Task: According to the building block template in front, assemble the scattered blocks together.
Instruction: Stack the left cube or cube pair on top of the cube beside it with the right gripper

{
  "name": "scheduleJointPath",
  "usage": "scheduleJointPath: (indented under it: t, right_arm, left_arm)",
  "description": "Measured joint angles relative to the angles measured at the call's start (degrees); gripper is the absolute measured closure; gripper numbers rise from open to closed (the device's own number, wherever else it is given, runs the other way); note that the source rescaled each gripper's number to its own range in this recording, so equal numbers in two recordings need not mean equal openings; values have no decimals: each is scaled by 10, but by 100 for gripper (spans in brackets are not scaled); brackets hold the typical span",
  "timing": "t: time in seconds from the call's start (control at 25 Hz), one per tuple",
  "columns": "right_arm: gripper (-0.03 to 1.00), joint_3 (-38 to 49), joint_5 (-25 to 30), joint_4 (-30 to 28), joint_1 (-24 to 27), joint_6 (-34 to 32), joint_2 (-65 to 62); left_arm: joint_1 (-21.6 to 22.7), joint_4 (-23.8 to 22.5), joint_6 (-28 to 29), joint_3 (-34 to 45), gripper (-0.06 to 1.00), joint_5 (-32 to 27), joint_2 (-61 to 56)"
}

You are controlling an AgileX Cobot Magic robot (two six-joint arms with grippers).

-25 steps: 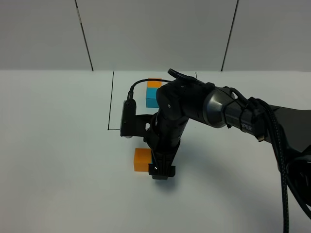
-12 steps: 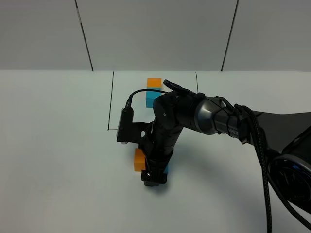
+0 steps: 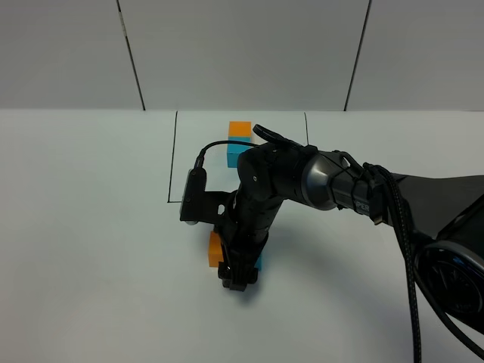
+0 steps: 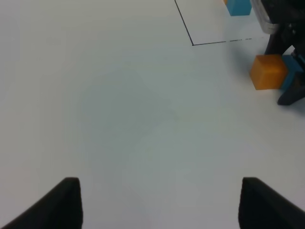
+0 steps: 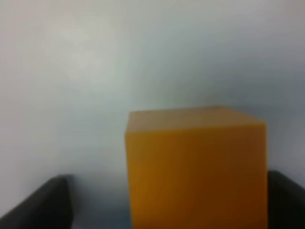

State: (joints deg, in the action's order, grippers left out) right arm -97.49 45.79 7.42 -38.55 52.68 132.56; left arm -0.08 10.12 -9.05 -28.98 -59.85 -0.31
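The building block template (image 3: 239,142), an orange cube joined to a cyan one, sits at the back inside a thin black outline. The loose orange block (image 3: 215,249) lies in front of it, touching the loose cyan block (image 3: 259,264); both are mostly hidden by the right arm. My right gripper (image 3: 236,278) points down over them. In the right wrist view the orange block (image 5: 195,167) fills the space between the fingers of the right gripper (image 5: 167,202), with a gap on one side. The left wrist view shows the orange block (image 4: 269,71), the cyan block (image 4: 291,70) and my open, empty left gripper (image 4: 162,205).
The white table (image 3: 91,227) carries the black outline (image 3: 175,151), which runs behind the loose blocks. The right arm's cable and wrist camera (image 3: 192,198) hang just left of the blocks. A white panelled wall (image 3: 242,53) stands behind the table.
The right arm has swung left and toward the front, now covering most of the orange block. A sliver of cyan now shows on its right side. The left gripper has not moved.
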Motion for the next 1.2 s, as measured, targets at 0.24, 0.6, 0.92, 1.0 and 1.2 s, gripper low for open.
scheduleJointPath:
  t: [0.24, 0.6, 0.92, 1.0, 1.2]
  right_arm:
    - [79, 0, -3, 0, 0, 0, 1]
    - [82, -8, 3, -1, -2, -123, 1]
    - [82, -48, 56, -25, -2, -562, 1]
    - [82, -52, 67, -53, -2, -655, 1]
    - [82, -52, 72, -115, -2, -821, 1]
  left_arm:
    - [0, 0, 0, 0, 46, 0, 0]
    - [0, 0, -1, 0, 46, 0, 0]
    - [0, 0, -1, 0, 46, 0, 0]
    - [0, 0, -1, 0, 46, 0, 0]
    - [0, -1, -1, 0, 46, 0, 0]
